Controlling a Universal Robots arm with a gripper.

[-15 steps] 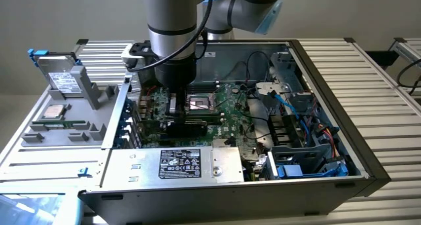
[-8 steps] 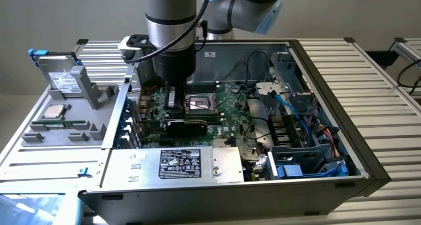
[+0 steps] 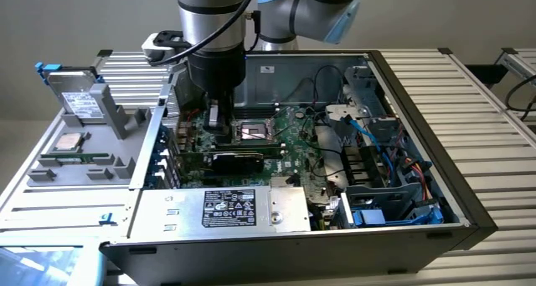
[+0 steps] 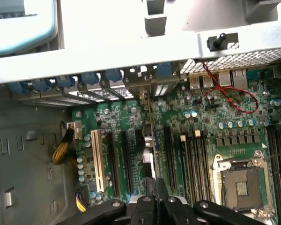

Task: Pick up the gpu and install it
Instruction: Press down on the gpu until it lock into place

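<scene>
gpu (image 3: 237,162): small flat green circuit card with black rectangular cooler on one face and silver metal bracket at one end. Standing upright on its long edge on the large green motherboard (image 3: 292,133), in line with the expansion slots, beside the empty processor socket. Cooler face turned toward the exterior view's camera. In the wrist view, seen edge-on (image 4: 150,136) as a thin line running across the motherboard (image 4: 206,122), bracket end against the rear slot openings at the board's edge. Full seating in the slot not discernible.
</scene>
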